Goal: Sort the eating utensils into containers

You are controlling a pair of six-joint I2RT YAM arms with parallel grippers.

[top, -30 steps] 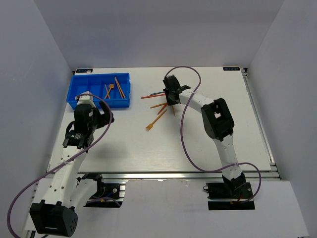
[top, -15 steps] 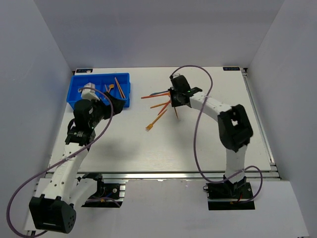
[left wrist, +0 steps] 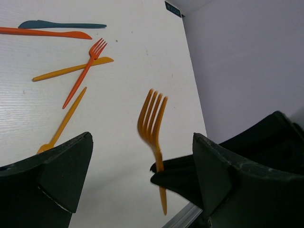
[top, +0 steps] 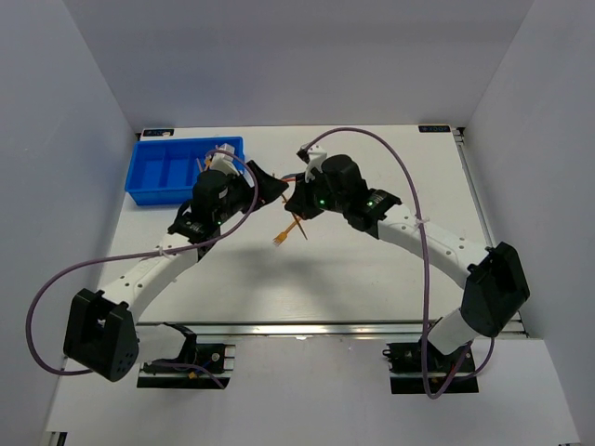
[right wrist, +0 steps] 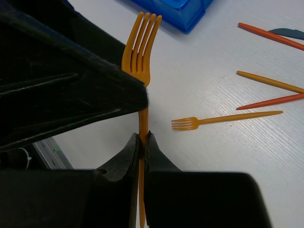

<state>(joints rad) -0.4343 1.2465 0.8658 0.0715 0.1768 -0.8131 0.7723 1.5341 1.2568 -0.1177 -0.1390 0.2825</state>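
Fork (right wrist: 138, 64) in R hand (right wrist: 143, 140), betw. spread L hand (left wrist: 141, 142) fingers (left wrist: 59, 173), nr tray (top: 158, 193) corner

I work in a robotics lab test cell: plain grey walls (top: 56, 139) box in a white table (top: 372, 279) edged with metal rail (top: 307, 328), and purple cables (top: 358, 131) trail over it from my bolted-down arm bases (top: 423, 360)

Tray (top: 158, 177), upper left: bright blue.
Held fork (right wrist: 141, 52), centre frame: yellow-orange.
Loose fork (right wrist: 223, 118), right of centre: yellow-orange.
Upper knife (left wrist: 61, 24), top left: dark teal-blue.
Lower knife (left wrist: 45, 33), top left: red-orange.
Slim fork (left wrist: 85, 71), upper left: red-orange.
Table (top: 372, 269): white, fine parallel grain lines.
Cables (top: 351, 129): purple.
Right gripper fingers (right wrist: 128, 156), lower centre: black.
Arm links (top: 437, 251): white, black joints.
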